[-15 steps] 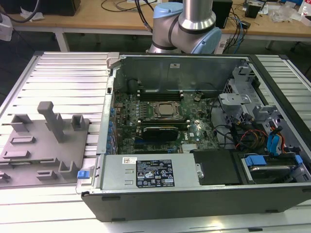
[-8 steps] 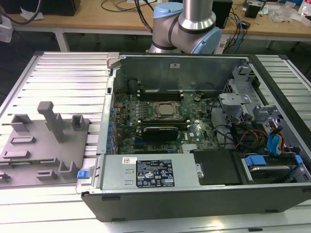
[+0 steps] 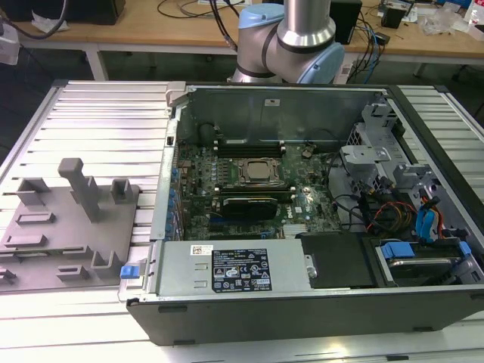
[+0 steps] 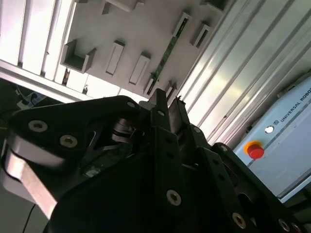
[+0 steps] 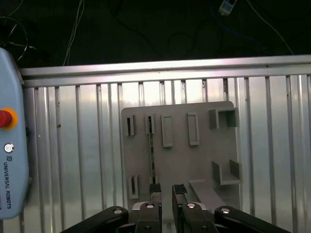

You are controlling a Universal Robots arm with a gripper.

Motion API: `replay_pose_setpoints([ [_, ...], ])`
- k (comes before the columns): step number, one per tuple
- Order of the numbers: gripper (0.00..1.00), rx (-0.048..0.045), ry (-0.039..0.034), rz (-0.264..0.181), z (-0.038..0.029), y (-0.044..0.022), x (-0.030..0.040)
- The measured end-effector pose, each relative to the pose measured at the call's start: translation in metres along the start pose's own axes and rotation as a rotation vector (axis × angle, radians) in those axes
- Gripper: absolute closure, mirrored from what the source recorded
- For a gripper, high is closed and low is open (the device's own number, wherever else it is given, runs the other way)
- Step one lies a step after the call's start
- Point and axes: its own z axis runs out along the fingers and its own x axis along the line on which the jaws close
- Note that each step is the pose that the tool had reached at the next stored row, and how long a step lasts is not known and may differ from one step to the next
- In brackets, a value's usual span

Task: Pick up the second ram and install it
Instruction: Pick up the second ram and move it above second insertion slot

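The second ram [image 5: 150, 150] is a thin green stick standing on its edge in a slot of the grey holder plate [image 5: 204, 160]. It also shows in the second wrist view [image 4: 167, 54]. My gripper [image 5: 166, 188] hangs above the plate's near end, and one fingertip lines up with the stick's end. Its fingers [image 4: 160, 104] are a narrow gap apart with nothing between them, clear of the stick. In the exterior view the holder plate [image 3: 53, 242] lies at the left, beside the open computer case [image 3: 302, 302].
The plate rests on a ribbed metal table [image 5: 73, 160]. A grey upright post [image 3: 79, 185] stands on the plate. A teach pendant with a red button [image 5: 5, 119] lies beside the plate. Inside the case are the motherboard's processor socket [image 3: 257, 172] and a black card [image 3: 246, 204].
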Motion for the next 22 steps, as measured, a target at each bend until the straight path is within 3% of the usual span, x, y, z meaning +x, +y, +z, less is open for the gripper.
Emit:
replay_pose_setpoints([
  [3,0.76,0.0069,-0.0004,0.001,0.0001,0.0001,0.0000],
  [7,0.76,0.0065,-0.0012,0.016,0.0002,0.0003,0.0000],
  [8,0.76,0.0059,-0.0118,0.016,0.0005,0.0007,0.0006],
  [9,0.76,0.0052,-0.0277,0.016,0.0005,0.0009,0.0019],
  [10,0.76,0.0048,-0.0337,0.016,0.0013,0.0010,0.0047],
  [12,0.76,0.0050,-0.0310,0.006,0.0022,0.0009,0.0059],
  [14,0.76,0.0057,-0.0129,-0.012,0.0049,0.0008,0.0061],
  [22,0.76,0.0052,-0.0114,-0.016,0.0242,0.0006,0.0064],
])
